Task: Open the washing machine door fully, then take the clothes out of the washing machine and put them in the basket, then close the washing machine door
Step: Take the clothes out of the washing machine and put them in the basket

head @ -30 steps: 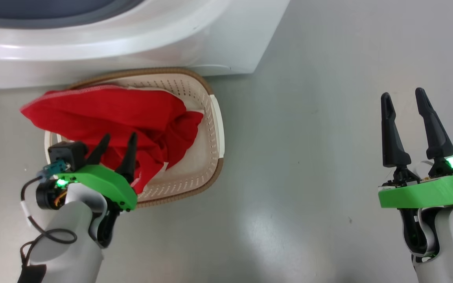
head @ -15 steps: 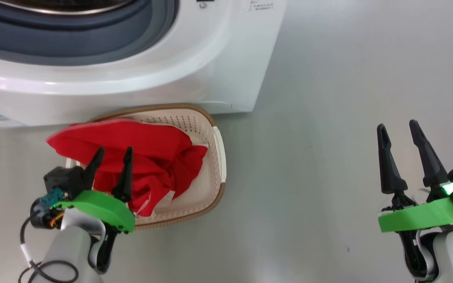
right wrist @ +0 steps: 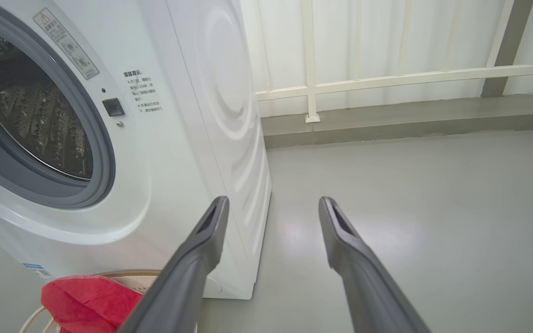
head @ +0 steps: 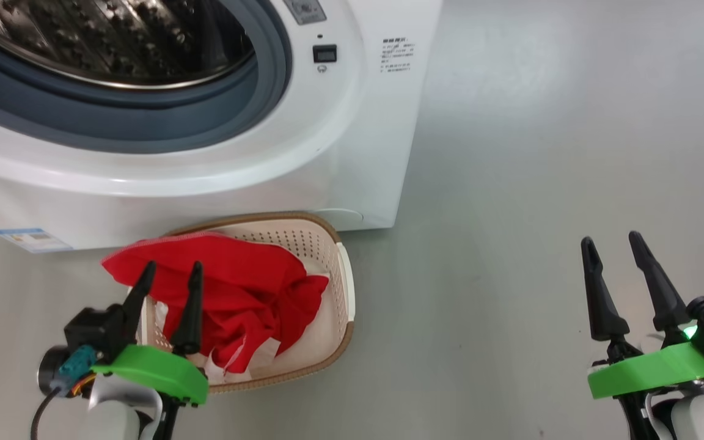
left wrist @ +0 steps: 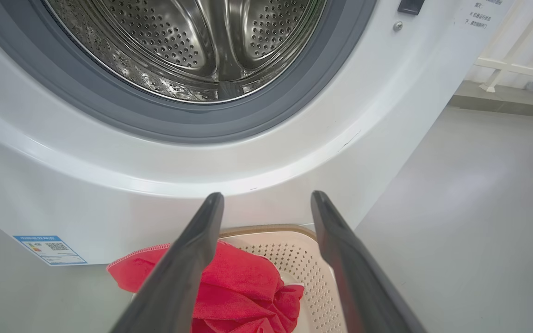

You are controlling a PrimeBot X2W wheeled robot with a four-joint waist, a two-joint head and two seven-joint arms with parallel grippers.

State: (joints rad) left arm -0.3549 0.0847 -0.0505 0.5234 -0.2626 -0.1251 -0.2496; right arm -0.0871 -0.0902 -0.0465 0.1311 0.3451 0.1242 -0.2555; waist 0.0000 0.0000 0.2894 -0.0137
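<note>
1. The head view looks steeply down from above; the washing machine (head: 352, 153) is far and left, the basket (head: 303, 250) near.
2. The left wrist view sits low and close, facing the drum (left wrist: 192, 46).
3. The right wrist view sits low, farther right, facing the machine's right front corner and a far railing (right wrist: 387, 78).
4. All three share the machine's front, the basket and the clothes (head: 236, 287).

The left gripper (left wrist: 267, 196) stands spread and empty above the near basket (left wrist: 294, 259) holding the red clothes (left wrist: 243, 296); farther off, the washing machine (left wrist: 109, 185) shows its steel drum (left wrist: 188, 41).
</note>
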